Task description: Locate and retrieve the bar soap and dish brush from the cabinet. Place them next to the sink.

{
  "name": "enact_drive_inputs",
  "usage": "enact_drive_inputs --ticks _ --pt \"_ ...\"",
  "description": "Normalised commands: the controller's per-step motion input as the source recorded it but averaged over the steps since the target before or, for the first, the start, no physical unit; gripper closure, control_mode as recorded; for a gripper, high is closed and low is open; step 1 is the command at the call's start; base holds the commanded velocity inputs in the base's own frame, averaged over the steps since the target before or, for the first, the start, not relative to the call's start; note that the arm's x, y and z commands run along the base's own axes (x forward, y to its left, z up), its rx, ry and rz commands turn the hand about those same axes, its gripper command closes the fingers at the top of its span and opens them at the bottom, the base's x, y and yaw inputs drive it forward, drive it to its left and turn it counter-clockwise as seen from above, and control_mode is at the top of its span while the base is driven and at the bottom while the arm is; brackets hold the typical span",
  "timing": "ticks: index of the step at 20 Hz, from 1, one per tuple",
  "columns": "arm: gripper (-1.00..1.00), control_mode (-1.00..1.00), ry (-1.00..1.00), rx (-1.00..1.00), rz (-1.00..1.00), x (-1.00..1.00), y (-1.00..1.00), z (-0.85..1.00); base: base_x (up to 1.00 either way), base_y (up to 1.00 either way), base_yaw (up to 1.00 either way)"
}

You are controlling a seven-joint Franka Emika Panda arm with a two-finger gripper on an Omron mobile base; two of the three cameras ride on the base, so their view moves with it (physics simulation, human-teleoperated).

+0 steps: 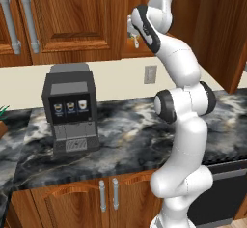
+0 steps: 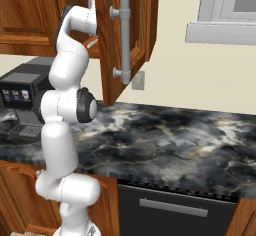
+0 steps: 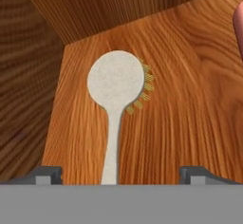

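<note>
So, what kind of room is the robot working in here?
Most likely a home kitchen: a coffee machine stands on a dark marble counter, wooden cabinets hang above, and a dishwasher-like appliance sits below.

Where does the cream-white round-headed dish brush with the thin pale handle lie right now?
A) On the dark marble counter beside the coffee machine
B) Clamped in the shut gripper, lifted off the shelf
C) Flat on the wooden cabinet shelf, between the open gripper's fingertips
C: in the hand view the dish brush lies flat on the cabinet shelf, its handle running between the open gripper tips.
</note>
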Motion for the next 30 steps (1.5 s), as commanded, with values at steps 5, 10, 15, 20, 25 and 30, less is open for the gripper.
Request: enact_drive_inputs --ticks 5,10,15,20,25,30 --pt "-1.0 -1.0 -0.04 0.0 0.0 0.0 0.06 -0.34 0.0 0.0 0.0" --pt "-1.0 -1.0 -0.08 0.0 0.0 -0.01 0.19 -0.4 0.0 0.0 0.0" --pt "-1.0 -1.0 0.0 -0.15 0.02 0.05 0.01 -0.43 0.0 0.0 0.0" --pt "-1.0 -1.0 0.03 -0.19 0.06 0.09 0.05 -0.21 0.0 0.0 0.0" --pt "-1.0 -1.0 0.02 -0.06 0.09 0.05 0.07 -0.12 0.0 0.0 0.0" --pt "-1.0 -1.0 0.0 -0.04 0.09 0.0 0.12 -0.19 0.0 0.0 0.0"
